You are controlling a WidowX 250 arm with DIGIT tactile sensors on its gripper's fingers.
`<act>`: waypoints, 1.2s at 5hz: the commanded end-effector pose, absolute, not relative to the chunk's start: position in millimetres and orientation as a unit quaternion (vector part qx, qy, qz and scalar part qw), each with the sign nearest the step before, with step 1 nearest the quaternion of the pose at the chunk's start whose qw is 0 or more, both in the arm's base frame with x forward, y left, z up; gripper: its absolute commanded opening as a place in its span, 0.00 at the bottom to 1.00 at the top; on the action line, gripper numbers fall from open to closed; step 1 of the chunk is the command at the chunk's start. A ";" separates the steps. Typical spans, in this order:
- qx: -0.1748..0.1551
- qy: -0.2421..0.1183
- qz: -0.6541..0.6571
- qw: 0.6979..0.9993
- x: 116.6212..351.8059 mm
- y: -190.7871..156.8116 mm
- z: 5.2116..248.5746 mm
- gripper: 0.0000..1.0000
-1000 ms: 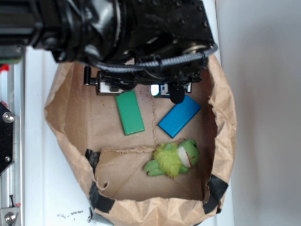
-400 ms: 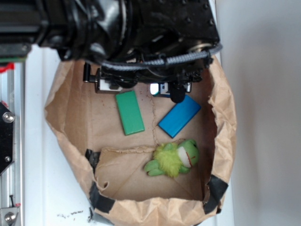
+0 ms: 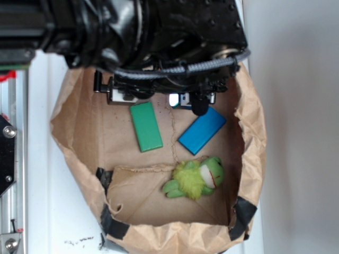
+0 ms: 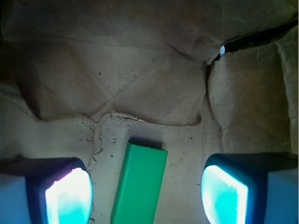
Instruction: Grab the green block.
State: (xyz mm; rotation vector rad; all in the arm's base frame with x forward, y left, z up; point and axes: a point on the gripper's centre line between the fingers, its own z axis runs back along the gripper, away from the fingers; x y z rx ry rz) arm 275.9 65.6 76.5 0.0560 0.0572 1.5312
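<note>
Lying flat on creased brown paper bag floor (image 4: pixel 154 88) (speckled): green block (image 4: pixel 140 184), between wide-open pincer (image 4: pixel 145 193) pads

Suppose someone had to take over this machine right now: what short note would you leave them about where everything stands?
Pincer: open, holding nothing, its two pads either side of the flat green rectangular block.
Green block lies flat on the floor of the brown paper bag, beside the blue rectangular block; the fuzzy yellow-green plush frog sits nearer the bag's front.
Done: pincer lined up over the green block.
Left: lower, close, lift.
</note>
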 end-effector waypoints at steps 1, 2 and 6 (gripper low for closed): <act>-0.001 0.012 0.701 0.713 276.9 69.5 79.5 1.00; 0.003 0.008 0.692 0.722 269.1 63.6 69.9 1.00; -0.033 0.013 0.682 0.730 248.3 55.9 55.1 1.00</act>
